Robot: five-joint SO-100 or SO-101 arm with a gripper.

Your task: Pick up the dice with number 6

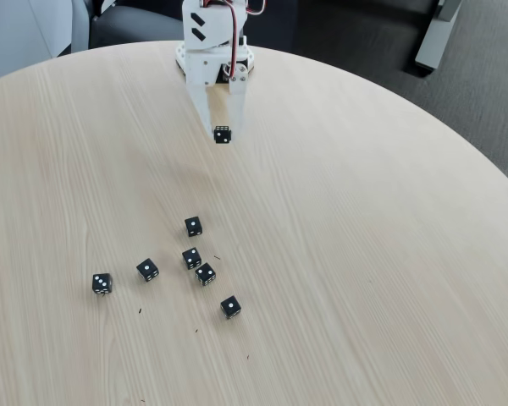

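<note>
On the round, pale wood-grain table (364, 254), whose edge runs out of the fixed view at the left, bottom and right, six small black cube dice with white pips lie in a loose cluster at lower centre. Furthest left sits a die (102, 283) whose top seems to carry three pips, though its side faces are too small to read. Next comes a die (148, 270) with a single clear pip on top, then a die (193, 226) standing highest in the group, a die (191, 258) just below it, a die (206, 274) almost touching that one, and a die (230, 306) lowest, with one pip on top. Well apart from them, near the table's far edge, the white plastic claw (223, 135) of the robot arm (213, 38) is clenched on the black die with a crowded face of white pips (223, 134), gripped between its two fingertips; the exact pip count is hard to make out. The arm's upper part is cut off by the top edge.
</note>
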